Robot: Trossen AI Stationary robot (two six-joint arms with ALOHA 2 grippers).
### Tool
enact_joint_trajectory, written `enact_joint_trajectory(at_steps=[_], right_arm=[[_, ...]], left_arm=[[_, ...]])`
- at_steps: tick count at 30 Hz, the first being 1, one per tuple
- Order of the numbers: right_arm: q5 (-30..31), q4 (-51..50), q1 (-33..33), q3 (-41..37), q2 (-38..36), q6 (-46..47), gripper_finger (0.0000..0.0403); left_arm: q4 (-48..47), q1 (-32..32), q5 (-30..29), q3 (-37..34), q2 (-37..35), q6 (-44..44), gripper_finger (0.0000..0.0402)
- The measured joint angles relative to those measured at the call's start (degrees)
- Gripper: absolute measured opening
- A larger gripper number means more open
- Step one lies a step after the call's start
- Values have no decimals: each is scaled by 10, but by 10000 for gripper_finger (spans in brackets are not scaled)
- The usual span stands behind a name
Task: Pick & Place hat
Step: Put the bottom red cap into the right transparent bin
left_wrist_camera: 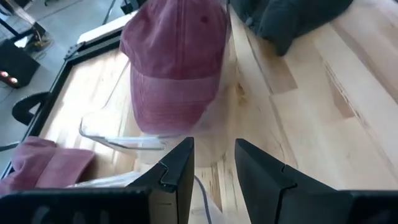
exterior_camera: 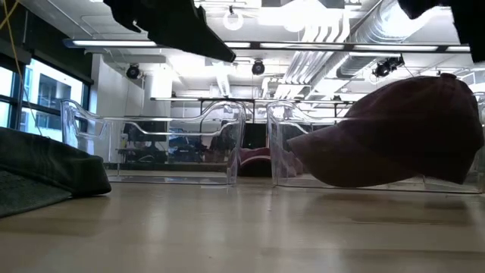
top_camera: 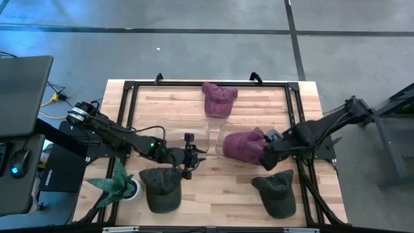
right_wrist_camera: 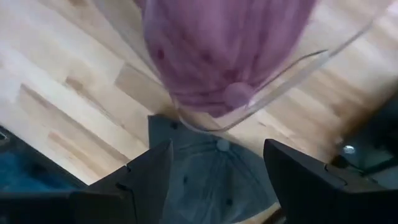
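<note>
You've got 4 caps on the wooden table (top_camera: 213, 188) right now, plus 2 clear plastic bins side by side in the middle. Taking the right clear bin (top_camera: 223, 144) as the landmark: a maroon cap (top_camera: 246, 145) sits on it, draped over the rim on the side nearest the right arm, so it looks half in and half out rather than settled inside. In the low view that same cap shows with its brim pointing toward the left clear bin (exterior_camera: 163, 144).

Your right gripper (top_camera: 266, 157) is just beside that maroon cap, on the front-right side of the right bin. Its jaws stand wide apart and nothing is between them; in its wrist view the cap lies ahead of the fingers (right_wrist_camera: 146, 177), seen through the bin wall, not gripped.

Your left gripper (top_camera: 194, 155) hangs just in front of the left bin, so on the far side of the landmark from the right arm. Its jaws are partly apart with a bare gap, holding nothing.

The other caps: a second maroon cap (top_camera: 218, 99) lies well behind the right bin near the table's back edge, a dark cap (top_camera: 277, 191) sits in front of it, and another dark cap (top_camera: 160, 188) lies in front of the left bin beside a small green plant (top_camera: 116, 182).
</note>
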Motion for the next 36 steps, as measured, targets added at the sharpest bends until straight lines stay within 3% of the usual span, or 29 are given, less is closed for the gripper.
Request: enact_joint_trajectory(at_steps=[8,14,19,26,30,36], right_arm=[[50,126,24,-123,-25,15,247],[139,168,52,-178,-90,32,247],[179,287,59,-247,-147,-2,247],[228,435,41,-331,-172,-80,245],[232,472,34,-331,-173,-119,203],[248,475,34,-275,-173,-177,65]], left_arm=[[-1,0,0,0,0,0,110],[-2,0,4,0,0,-1,110],[3,0,18,0,0,-1,110],[1,0,17,0,0,0,110],[-2,0,17,0,0,10,110],[0,4,12,0,10,28,110]])
